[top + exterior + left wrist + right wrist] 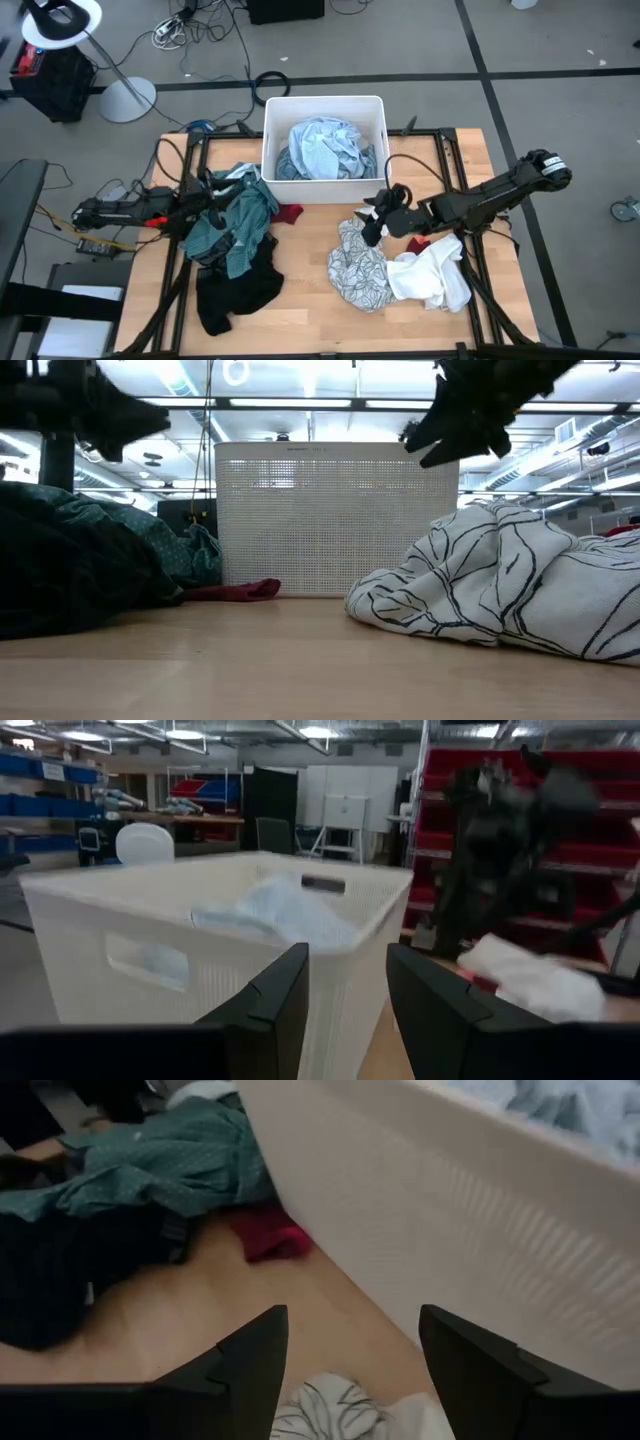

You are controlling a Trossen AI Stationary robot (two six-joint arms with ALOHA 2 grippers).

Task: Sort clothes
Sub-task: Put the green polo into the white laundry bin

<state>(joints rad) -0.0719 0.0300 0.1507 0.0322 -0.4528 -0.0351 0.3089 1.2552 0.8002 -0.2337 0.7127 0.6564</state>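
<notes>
A blue-grey striped shirt (325, 148) lies inside the white bin (272, 160). On the table's left, a teal plaid shirt (235, 225) rests partly on a black garment (235, 290). A small red piece (290, 213) lies by the bin's near wall. A white piece with black lines (360, 268) and a plain white piece (432, 275) lie on the right. My right gripper (350, 1365) hangs open above the patterned piece, near the bin. My left gripper (345, 1010) stands open above the teal shirt, pointing at the bin, nothing between its fingers.
The bin stands at the middle of the table's far edge. Another small red piece (418, 243) shows beside the white one, under the right arm. Bare wood (305, 300) lies between the two piles. Cables run along the table's far side and left edge.
</notes>
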